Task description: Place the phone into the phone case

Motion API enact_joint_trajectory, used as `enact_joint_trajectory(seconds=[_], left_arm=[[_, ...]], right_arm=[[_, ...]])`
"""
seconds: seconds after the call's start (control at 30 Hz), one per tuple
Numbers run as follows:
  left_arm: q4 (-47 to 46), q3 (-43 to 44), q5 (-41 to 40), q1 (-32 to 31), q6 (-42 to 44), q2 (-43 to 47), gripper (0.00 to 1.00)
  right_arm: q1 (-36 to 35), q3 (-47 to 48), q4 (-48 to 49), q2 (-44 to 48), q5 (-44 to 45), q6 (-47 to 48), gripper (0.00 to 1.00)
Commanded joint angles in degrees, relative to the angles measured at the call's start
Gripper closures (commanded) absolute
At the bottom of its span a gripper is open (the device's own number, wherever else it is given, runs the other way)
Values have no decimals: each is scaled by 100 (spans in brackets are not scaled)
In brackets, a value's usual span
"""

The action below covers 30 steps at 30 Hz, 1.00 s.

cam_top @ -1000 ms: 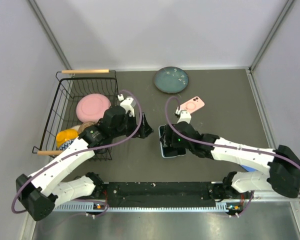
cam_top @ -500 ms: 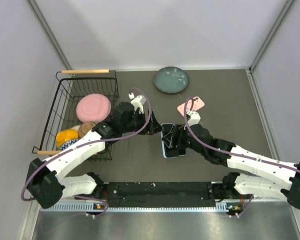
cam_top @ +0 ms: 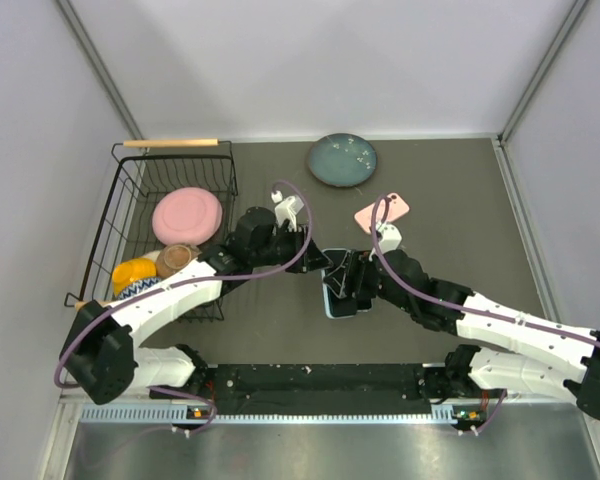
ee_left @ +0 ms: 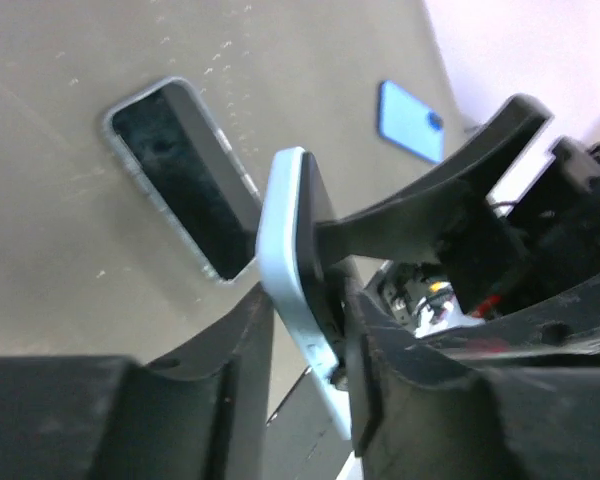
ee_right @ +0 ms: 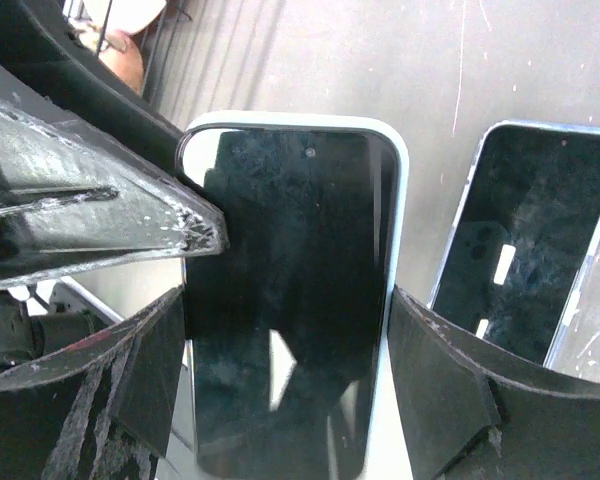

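Since the earlier frame, the left arm has swung away from the basket [cam_top: 115,215] toward the centre of the table [cam_top: 450,200], and the left gripper [cam_top: 315,262] now meets the right gripper [ee_right: 285,330] there; the right arm has risen a little. The phone [ee_right: 290,280], dark glass with a pale blue rim, is held clear of the table, clamped across its width between the two right fingers, which touch both long edges. In the left wrist view the phone appears edge-on and tilted, with its lower part lying between the left fingers. These bracket its thickness closely, but it cannot be told whether they are pressing on it yet. Another phone lies flat on the table just beside the held phone, apparently with its screen up, and nothing is touching it. The step in hand appears to be a two-handed hold or hand-over ahead of insertion. To do it well, close the left fingers squarely on the front and back faces and avoid a corner, so the phone does not twist. Keep the right grip firm until the left hold is secure. Release only one gripper at a time. Then align the long axis of the phone with the case, seat one end under the case lip first, and press the other end down evenly. Avoid nudging the other phone, since nothing holds it in place.
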State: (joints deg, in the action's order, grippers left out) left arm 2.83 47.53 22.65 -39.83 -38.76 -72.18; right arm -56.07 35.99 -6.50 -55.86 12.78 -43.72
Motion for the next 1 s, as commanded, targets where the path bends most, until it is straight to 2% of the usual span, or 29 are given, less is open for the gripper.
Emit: enact_joint_trajectory(seconds=[0.0, 0.1, 0.23, 0.33, 0.37, 0.43, 0.47, 0.53, 0.73, 0.97], left_arm=[[-749, -112, 538, 2, -35, -85, 78], [-836, -147, 705, 2, -52, -112, 100], [-933, -182, 933, 2, -105, -147, 100], [-995, -183, 1039, 11, -114, -182, 100], [-978, -191, 1039, 11, -114, -182, 100], [-986, -191, 1048, 11, -79, -182, 100], [-977, -174, 1048, 11, -79, -173, 100], [-960, -165, 1083, 28, -53, -165, 100], [-802, -95, 1259, 81, 53, -59, 100], [-801, -130, 1443, 143, -26, 178, 100]], right_arm=[[26, 66, 554, 216, 58, -58, 65], [26, 58, 475, 215, 181, -22, 62], [26, 14, 483, 207, 199, -40, 57], [26, -13, 457, 233, 225, -5, 47], [26, -22, 457, 242, 225, -4, 38], [35, -65, 422, 347, 252, 48, 28], [35, -83, 361, 399, 243, 57, 20], [61, -153, 290, 574, 208, 110, 11], [368, -601, 228, 1269, -336, 399, 3], [966, -1199, 772, 2104, -1838, 629, 5]])
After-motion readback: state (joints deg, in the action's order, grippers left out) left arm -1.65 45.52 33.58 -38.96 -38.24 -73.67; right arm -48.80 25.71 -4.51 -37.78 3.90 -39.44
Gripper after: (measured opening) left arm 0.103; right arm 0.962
